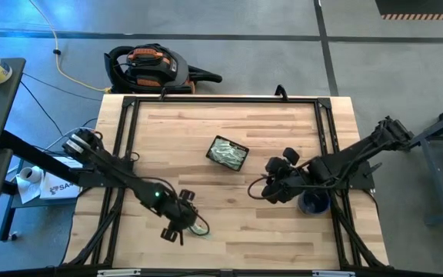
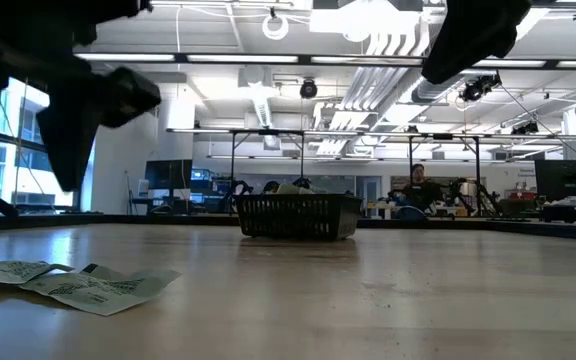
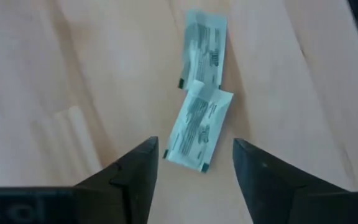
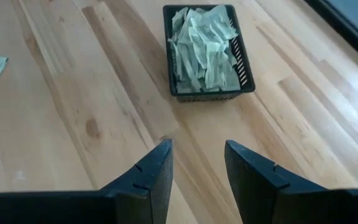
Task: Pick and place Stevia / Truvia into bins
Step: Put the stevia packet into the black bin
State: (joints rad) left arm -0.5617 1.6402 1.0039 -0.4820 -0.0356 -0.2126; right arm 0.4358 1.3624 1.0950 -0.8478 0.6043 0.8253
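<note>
A: Looking at the left gripper (image 3: pixel 194 165). Partly open, holding nothing.

B: Hanging just over two Stevia packets (image 3: pixel 199 132) on the table (image 3: pixel 55 74)?

A: Yes. Both flat on the wood, on the left arm's side. End of the near one lying a bit over the other packet (image 3: pixel 205 50).

B: So pick only one. Go for the near one, lined up between the two fingers (image 3: pixel 132 171).

A: Best to come straight down. Keep the fingers apart until almost on the wood.

B: Then squeeze slowly across the short way. Thin paper, so easy to miss or push away.

A: Careful not to drag the second one along. Touching at the end, maybe caught a little.

B: Lift a tiny bit first and look. Only one packet? Good.

A: And then where?

B: Over to the basket (image 1: pixel 228 152), in the middle of the table, well apart from here. Already heaped with packets (image 4: pixel 205 50).

A: So let go low, over the middle, not by the rim. Could slide off the heap otherwise.

B: What about the right gripper (image 4: pixel 197 155)?

A: Waiting on the right side of the table, pointing at the basket. Fingers apart, nothing in them.

B: Good. Not over the basket, so probably no bumping on the way in.
</note>
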